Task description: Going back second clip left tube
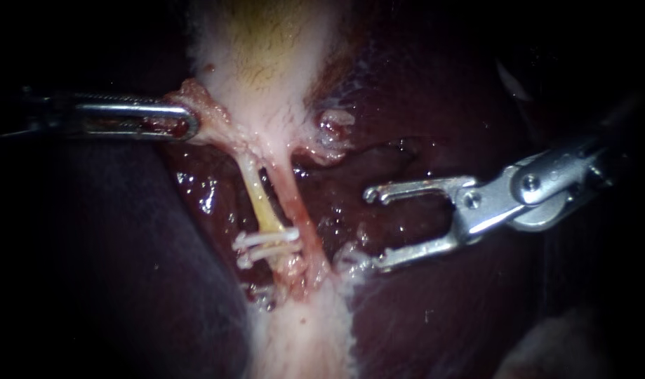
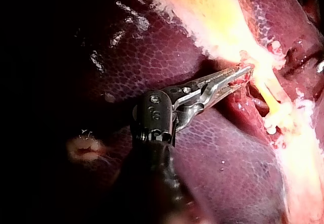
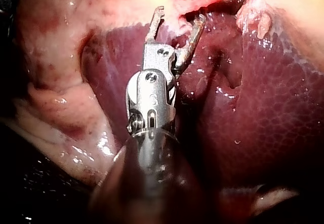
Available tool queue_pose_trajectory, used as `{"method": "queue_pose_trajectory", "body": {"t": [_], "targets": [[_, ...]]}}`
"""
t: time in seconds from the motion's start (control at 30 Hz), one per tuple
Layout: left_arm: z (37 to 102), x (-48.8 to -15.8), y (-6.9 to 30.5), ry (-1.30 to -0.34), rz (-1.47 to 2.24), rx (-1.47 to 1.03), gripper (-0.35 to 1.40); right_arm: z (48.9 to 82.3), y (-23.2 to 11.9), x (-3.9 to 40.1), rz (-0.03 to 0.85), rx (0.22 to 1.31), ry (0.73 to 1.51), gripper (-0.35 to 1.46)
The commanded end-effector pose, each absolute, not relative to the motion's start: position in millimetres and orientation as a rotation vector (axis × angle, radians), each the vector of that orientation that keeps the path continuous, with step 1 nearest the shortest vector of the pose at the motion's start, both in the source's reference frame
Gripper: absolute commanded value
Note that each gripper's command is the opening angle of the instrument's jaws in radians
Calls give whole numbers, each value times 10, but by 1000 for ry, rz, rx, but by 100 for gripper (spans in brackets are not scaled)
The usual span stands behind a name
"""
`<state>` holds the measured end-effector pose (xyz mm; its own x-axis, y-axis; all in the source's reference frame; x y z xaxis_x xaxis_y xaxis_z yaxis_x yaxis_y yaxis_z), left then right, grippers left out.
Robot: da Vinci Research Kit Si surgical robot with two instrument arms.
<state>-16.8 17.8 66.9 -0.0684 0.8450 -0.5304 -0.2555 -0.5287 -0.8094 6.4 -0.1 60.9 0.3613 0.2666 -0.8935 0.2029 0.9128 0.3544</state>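
Two tubes run down from the pale gallbladder [image 1: 266,63]: a yellowish left tube [image 1: 257,200] and a pinker right tube [image 1: 292,203]. Two white clips [image 1: 266,244] cross the left tube low down, one just under the other. My right instrument [image 1: 373,229] stands to the right of the tubes, jaws wide open and empty, apart from the clips. In the right wrist view its open jaws [image 3: 179,17] point at the pale tissue ahead. My left instrument [image 1: 185,123] holds a flap of tissue at the gallbladder's neck, pulled leftward; its jaws [image 2: 242,77] are shut on it.
Dark red liver [image 1: 420,133] lies behind and to the right of the tubes, wet and glistening. A pale band of tissue [image 1: 304,337] continues below the clips. The liver's mottled surface [image 2: 217,153] lies under the left instrument.
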Motion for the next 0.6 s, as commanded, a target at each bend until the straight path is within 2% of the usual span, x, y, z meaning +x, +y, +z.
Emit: {"method": "queue_pose_trajectory", "body": {"t": [0.03, 0.3, 0.6], "targets": [[669, -169, 178, -677, 1717, -1387, -35, 608, 0, 62, 43, 450, 1213, 50], [672, -173, 176, -675, 1716, -1391, -35, 605, 4, 57, 44, 443, 1213, 50], [705, -207, 163, -686, 1751, -1384, -35, 604, 4, 56, 55, 436, 1209, 50]]}}
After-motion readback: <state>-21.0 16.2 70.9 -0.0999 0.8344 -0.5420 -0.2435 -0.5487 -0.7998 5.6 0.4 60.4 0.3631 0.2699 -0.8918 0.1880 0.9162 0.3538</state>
